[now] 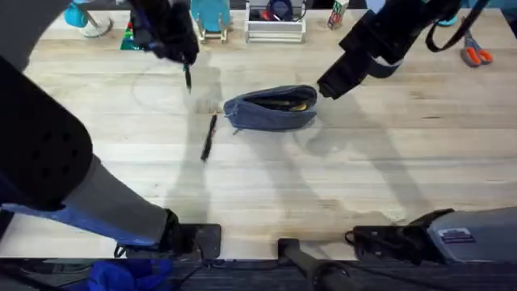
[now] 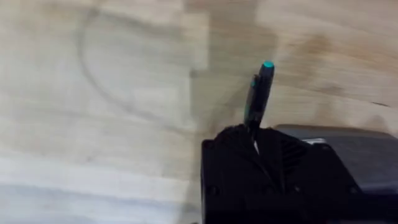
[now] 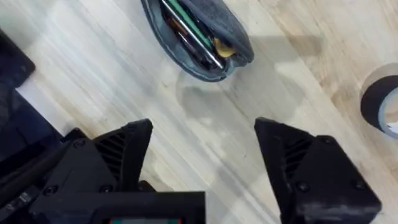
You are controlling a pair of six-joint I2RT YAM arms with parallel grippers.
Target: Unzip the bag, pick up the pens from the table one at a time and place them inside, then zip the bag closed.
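The blue-grey bag (image 1: 271,113) lies unzipped at the middle of the table (image 1: 363,178), with pens (image 3: 189,31) inside its opening. My left gripper (image 1: 184,61) hangs above the table to the left of the bag, shut on a dark pen (image 2: 260,93) with a teal tip that points down. Another black pen (image 1: 208,136) lies on the wood in front of it, left of the bag. My right gripper (image 1: 329,87) hovers open just off the bag's right end, the bag (image 3: 227,28) lying beyond its empty fingers (image 3: 124,149).
Orange-handled scissors (image 1: 477,55) lie at the back right. A white rack (image 1: 275,28) and a teal stand (image 1: 212,20) line the far edge. A roll of dark tape (image 3: 380,102) sits near the right gripper.
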